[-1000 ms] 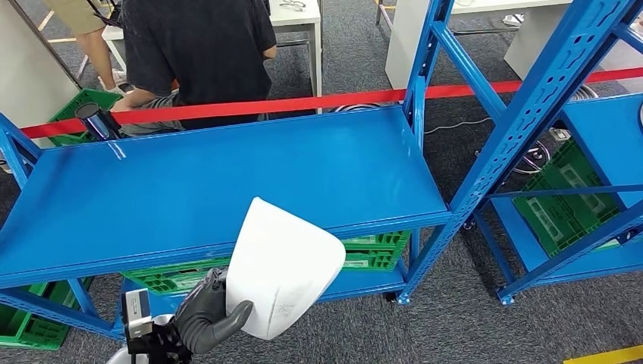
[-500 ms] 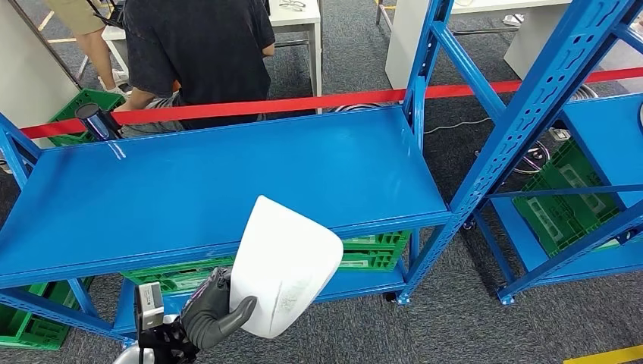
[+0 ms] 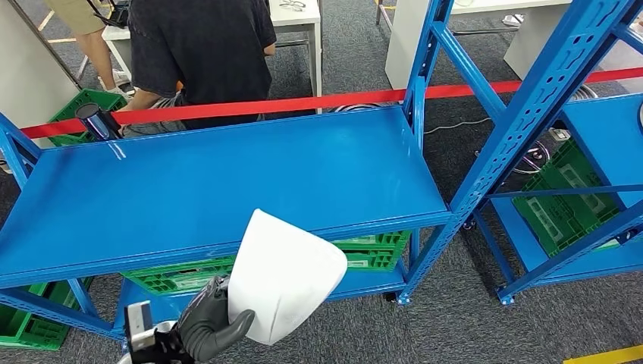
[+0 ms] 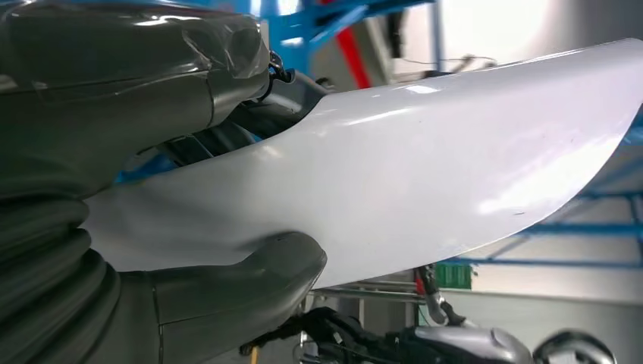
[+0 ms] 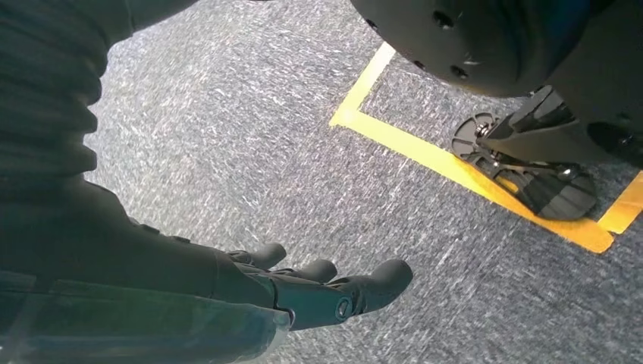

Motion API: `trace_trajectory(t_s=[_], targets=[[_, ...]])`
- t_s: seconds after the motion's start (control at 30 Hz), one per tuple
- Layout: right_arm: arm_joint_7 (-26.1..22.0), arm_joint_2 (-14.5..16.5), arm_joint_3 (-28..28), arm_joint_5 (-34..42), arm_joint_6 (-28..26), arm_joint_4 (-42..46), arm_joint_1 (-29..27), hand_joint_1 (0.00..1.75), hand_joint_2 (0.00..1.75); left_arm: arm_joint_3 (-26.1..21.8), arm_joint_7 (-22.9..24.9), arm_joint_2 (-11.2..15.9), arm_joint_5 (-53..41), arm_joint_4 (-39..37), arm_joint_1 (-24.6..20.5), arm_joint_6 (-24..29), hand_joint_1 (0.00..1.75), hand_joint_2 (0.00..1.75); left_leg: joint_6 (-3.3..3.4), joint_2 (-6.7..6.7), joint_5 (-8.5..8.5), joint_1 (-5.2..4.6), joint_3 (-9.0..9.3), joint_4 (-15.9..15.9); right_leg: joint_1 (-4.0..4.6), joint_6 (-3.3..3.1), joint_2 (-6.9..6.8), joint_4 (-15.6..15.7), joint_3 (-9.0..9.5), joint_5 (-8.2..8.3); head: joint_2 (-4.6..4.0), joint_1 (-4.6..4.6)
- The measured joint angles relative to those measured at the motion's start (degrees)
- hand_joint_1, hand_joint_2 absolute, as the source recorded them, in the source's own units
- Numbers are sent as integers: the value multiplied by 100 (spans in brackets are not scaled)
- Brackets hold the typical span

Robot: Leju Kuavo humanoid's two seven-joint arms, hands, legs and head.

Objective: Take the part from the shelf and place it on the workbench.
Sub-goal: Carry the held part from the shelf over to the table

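Note:
The part [image 3: 284, 277] is a curved white plastic shell. My left hand [image 3: 212, 324] grips its lower edge in front of the blue shelf [image 3: 227, 182], below the shelf's front lip. In the left wrist view the thumb [image 4: 235, 292] presses one face of the white part [image 4: 425, 182] and the dark fingers lie behind it. My right hand [image 5: 303, 292] hangs over the grey carpet with its fingers stretched out and nothing in it.
The blue shelf's top level is bare apart from a dark cylinder [image 3: 95, 120] at its far left corner. Green crates [image 3: 182, 277] sit on the lower level. A second blue rack [image 3: 576, 152] stands to the right. A red barrier tape [image 3: 303, 102] and a person [image 3: 201, 53] lie beyond.
My left hand has drawn the white part a little lower and toward me, away from the shelf's front edge. The person behind the tape has shifted slightly.

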State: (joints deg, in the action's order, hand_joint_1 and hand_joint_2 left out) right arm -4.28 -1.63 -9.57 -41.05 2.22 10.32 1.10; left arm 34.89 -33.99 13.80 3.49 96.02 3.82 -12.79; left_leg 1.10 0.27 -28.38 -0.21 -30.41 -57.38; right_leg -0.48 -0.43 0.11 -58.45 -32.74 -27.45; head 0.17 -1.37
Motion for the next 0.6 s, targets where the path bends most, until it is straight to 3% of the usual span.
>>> trace_trajectory(t_s=[0.6], targets=[[82,-7,152,109,62,56,42,0,175,-66,-141,-50,-48,582,-151,-41,175,175,0,0,0,0,1,0,0,0,0,0,0,0,0,-1]])
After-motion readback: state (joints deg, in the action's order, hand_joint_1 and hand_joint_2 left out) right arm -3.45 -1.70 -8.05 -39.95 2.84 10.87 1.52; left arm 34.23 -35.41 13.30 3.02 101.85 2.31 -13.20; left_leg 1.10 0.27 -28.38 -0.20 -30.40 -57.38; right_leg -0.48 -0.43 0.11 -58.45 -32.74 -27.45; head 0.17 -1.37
